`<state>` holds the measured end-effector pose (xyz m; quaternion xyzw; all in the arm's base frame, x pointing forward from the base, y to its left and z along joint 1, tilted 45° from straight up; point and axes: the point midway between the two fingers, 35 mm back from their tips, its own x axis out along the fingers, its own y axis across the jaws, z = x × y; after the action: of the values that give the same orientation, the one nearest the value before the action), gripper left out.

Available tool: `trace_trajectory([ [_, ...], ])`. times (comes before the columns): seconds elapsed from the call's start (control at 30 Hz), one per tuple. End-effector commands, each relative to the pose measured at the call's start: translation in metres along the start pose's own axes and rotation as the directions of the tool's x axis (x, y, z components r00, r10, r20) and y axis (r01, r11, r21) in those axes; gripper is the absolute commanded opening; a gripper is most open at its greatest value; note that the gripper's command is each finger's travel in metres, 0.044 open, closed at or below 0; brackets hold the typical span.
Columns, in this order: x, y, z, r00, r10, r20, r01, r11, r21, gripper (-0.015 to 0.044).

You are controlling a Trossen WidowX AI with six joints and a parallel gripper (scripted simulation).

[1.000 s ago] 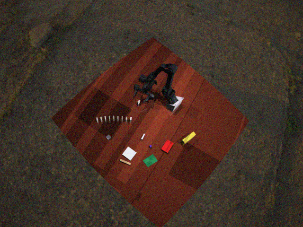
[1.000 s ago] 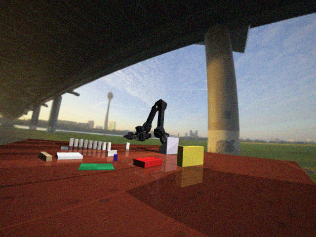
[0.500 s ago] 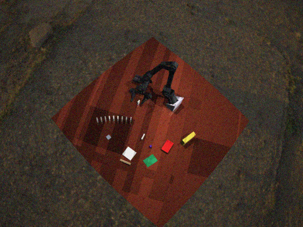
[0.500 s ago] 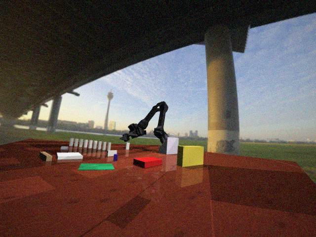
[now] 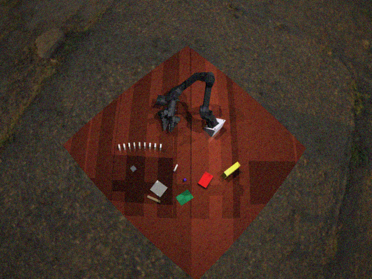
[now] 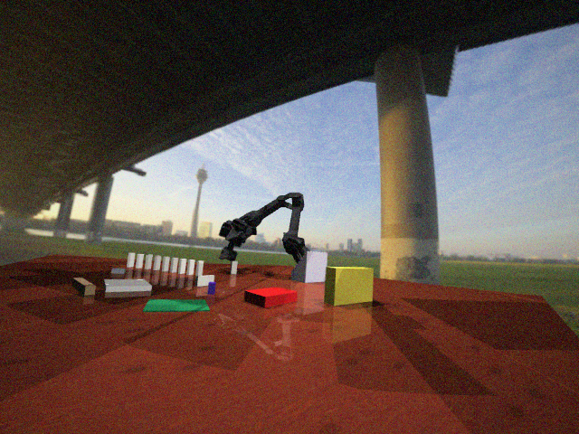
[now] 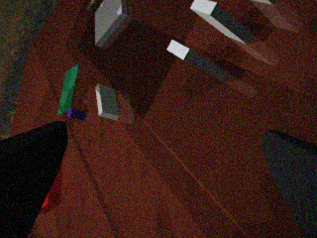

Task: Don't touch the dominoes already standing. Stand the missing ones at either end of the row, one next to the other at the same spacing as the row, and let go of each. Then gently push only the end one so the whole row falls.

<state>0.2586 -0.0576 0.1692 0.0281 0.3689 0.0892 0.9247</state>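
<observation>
Jaws (image 5: pixel 168 131) (image 6: pixel 228 258) wide, empty. Likely next: straddle lone upright domino (image 6: pixel 233 268) squarely, descend straight, grip softly, clear of standing row (image 5: pixel 139 145) (image 6: pixel 173 265) (image 7: pixel 178 49).

On the reddish table (image 6: pixel 298 373), a row of upright white dominoes (image 6: pixel 166 264) stands at the left, with a single white domino (image 6: pixel 233 268) upright well apart from it and a white block (image 6: pixel 205 280) lying near the row's right end. The black arm (image 6: pixel 273 203) arches above, its pincer (image 6: pixel 228 254) hanging near the lone domino. Farther forward are a green sheet (image 6: pixel 176 305), a small blue block (image 6: pixel 212 287), a flat red box (image 6: pixel 270 297) and a yellow box (image 6: pixel 348 285).
</observation>
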Motion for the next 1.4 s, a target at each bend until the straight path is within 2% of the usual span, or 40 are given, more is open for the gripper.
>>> trace_trajectory([
  [0.0, 0.005, 0.018, -0.011, 0.887, -0.264, -0.380, 0.427, 0.780, 0.457, 0.0440],
  [0.17, -0.005, 0.016, -0.022, 0.783, -0.395, -0.480, 0.612, 0.626, 0.484, 0.0440],
  [0.33, -0.021, 0.013, -0.025, 0.653, -0.550, -0.521, 0.757, 0.456, 0.468, 0.0440],
  [0.5, -0.035, 0.011, -0.020, 0.545, -0.676, -0.496, 0.816, 0.294, 0.497, 0.0440],
  [0.67, -0.048, 0.011, -0.009, 0.461, -0.774, -0.434, 0.810, 0.167, 0.563, 0.0440],
  [1.37, -0.048, 0.010, -0.008, 0.453, -0.784, -0.425, 0.804, 0.152, 0.575, 0.0440],
])
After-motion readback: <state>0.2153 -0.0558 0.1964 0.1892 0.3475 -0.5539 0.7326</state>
